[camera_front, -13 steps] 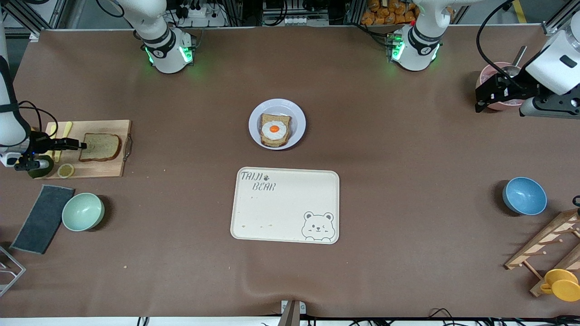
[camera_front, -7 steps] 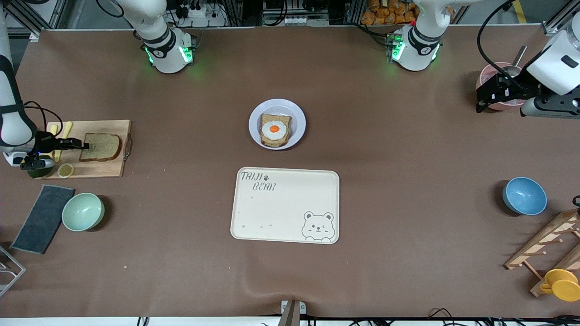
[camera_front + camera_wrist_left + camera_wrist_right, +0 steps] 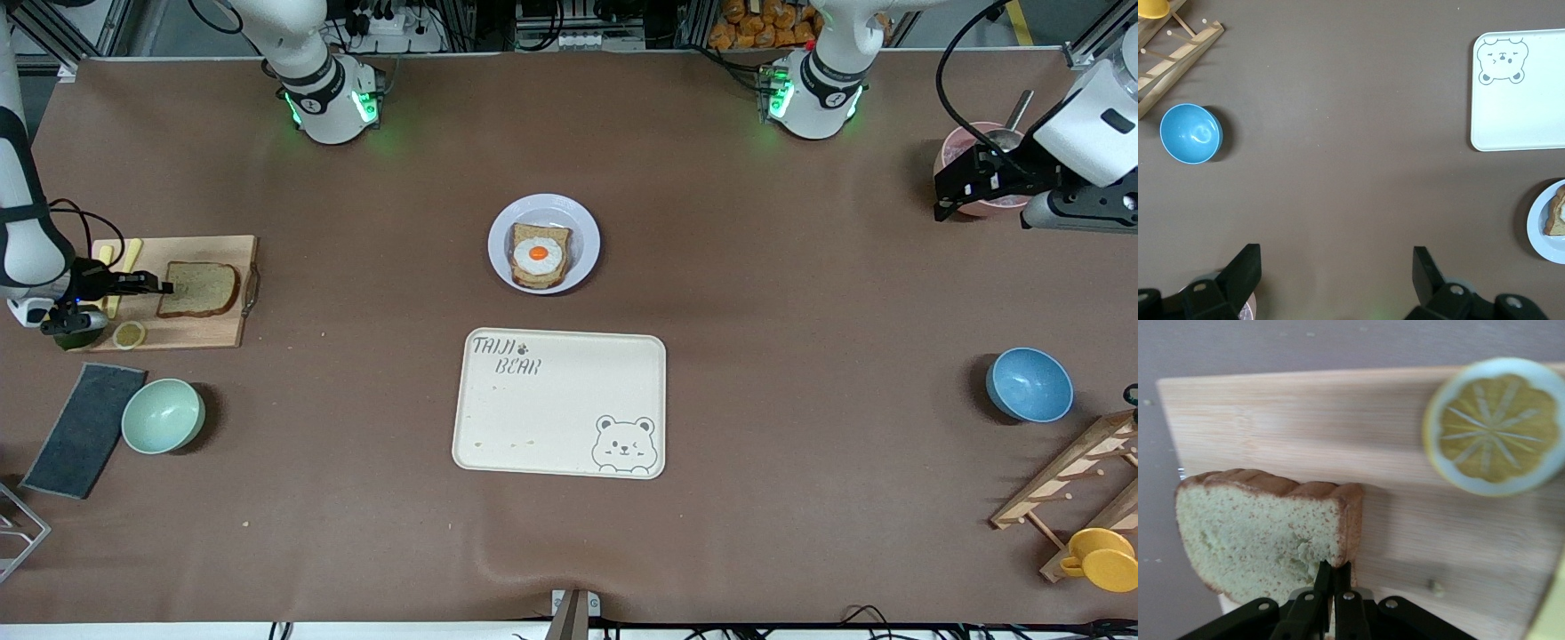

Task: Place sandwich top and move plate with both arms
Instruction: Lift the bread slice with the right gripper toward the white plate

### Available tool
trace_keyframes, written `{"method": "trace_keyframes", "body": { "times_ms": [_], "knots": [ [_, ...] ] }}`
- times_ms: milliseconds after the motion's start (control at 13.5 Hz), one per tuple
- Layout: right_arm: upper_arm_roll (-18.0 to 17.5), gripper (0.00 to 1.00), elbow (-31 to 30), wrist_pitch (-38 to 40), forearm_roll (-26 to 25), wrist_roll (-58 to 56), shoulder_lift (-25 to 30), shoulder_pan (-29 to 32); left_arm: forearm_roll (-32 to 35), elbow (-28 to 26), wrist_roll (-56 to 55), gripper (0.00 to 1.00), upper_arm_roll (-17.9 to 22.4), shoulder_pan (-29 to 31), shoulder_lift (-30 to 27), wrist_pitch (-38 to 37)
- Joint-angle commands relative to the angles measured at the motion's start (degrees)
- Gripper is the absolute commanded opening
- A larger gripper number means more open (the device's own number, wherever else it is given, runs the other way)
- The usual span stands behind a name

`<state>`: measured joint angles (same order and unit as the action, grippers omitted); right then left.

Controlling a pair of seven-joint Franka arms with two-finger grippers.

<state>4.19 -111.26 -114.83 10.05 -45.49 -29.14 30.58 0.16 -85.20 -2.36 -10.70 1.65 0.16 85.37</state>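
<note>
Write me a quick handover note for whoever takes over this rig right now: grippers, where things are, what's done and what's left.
Right gripper: shut on the sandwich top at its edge, on the cutting board toward the right arm's end.
Left gripper: open, holds nothing, waits over the pink bowl at the left arm's end.
Plate: mid-table with the egg-topped slice; the bear tray lies nearer the front camera.
Done: bread gripped.
Left: lift it, set it on the egg, move plate with both arms.

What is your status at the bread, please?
Right gripper shut on bread, on board. Left gripper open, waiting over pink bowl. Nothing obstructing.
</note>
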Motion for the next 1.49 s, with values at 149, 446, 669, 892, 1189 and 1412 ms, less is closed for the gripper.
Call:
{"method": "trace_keyframes", "body": {
  "times_ms": [149,446,669,892,1189,1412],
  "knots": [
    [-2.44,0.0,3.67,15.22,1.02,3.56,5.74,-5.68,0.72,-0.58,-0.63,1.0,-0.11,0.19,-1.04,-0.02],
    [-2.52,0.0,3.68,22.45,7.95,10.24,8.56,-14.91,0.72,-0.58,-0.63,1.0,-0.11,0.19,-1.04,-0.11],
    [-2.44,0.0,3.42,25.18,16.46,16.64,9.71,-21.59,0.72,-0.58,-0.63,1.0,-0.11,0.19,-1.04,-0.11],
    [-2.35,0.0,1.05,23.17,23.32,18.33,9.62,-26.61,0.72,-0.49,-0.63,1.0,-0.11,0.19,-1.04,-0.11],
    [-2.35,0.0,-0.54,18.88,25.98,28.65,12.25,-36.53,0.72,-0.49,-0.54,1.0,-0.11,0.71,-1.13,-0.11],
    [-2.43,0.0,-3.96,9.74,26.16,37.05,15.07,-44.98,0.63,-0.58,-0.54,1.0,-0.29,1.33,-1.83,-0.11]
  ]
}}
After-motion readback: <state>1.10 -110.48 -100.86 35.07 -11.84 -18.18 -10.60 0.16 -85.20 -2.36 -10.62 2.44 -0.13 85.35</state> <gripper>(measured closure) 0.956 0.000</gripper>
